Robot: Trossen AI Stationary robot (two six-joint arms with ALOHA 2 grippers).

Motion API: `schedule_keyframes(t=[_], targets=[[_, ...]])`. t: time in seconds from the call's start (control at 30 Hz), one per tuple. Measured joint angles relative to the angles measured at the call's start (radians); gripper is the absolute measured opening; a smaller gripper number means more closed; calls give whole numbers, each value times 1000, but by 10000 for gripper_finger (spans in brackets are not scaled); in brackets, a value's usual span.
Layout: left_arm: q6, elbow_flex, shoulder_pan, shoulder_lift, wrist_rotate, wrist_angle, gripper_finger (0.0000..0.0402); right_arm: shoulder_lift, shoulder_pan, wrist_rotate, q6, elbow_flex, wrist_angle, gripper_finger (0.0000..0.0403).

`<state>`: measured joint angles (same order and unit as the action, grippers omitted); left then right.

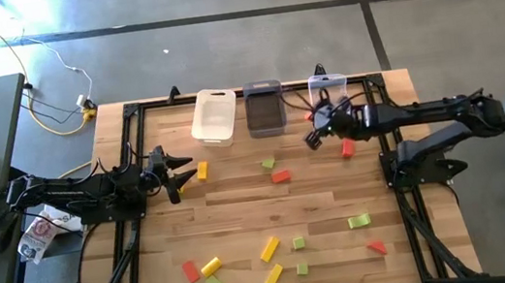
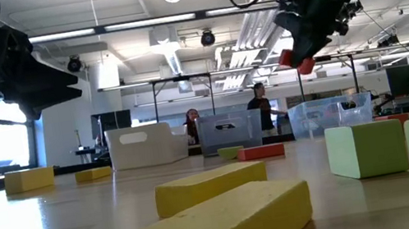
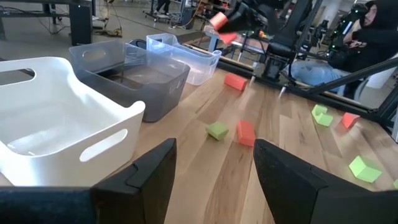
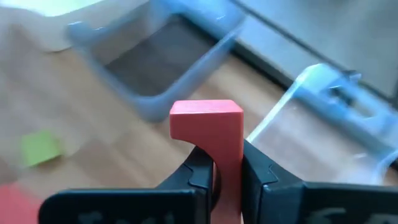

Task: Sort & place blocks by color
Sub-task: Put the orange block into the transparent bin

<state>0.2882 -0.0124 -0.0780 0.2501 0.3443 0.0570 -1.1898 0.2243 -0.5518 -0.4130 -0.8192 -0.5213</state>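
Your left gripper [image 1: 181, 167] waits at the table's left edge, fingers partly open and empty, a yellow block [image 1: 202, 171] just beside it. The white bin [image 1: 214, 116] and grey bin [image 1: 264, 109] look empty. Most blocks [image 1: 269, 249] lie scattered, unsorted. Your right gripper [image 1: 314, 138] pinches a red block [image 4: 208, 134] aloft near the clear bin [image 1: 329, 87] — early days.

Light wood table [image 1: 243, 216] with a black frame around it. At the far edge 3 bins sit in a row: white bin [image 1: 214, 116], grey bin [image 1: 264, 109], clear bin [image 1: 327, 92]. Yellow, green and red blocks [image 1: 269, 249] lie scattered across the wood, mostly toward the near edge.
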Motion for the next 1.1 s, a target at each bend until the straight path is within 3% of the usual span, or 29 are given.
schedule_keyframes(t=[0.37,0.57,0.87,1.1], targets=[[0,0,0,0,3,0,202,-2,208,-20,108,0,-19,25],[-2,0,0,0,3,0,202,-2,303,58,100,0,-41,25],[-2,0,0,0,3,0,202,-18,379,143,73,0,-69,25],[-2,0,0,0,3,0,202,-130,405,178,75,-1,-57,25]])
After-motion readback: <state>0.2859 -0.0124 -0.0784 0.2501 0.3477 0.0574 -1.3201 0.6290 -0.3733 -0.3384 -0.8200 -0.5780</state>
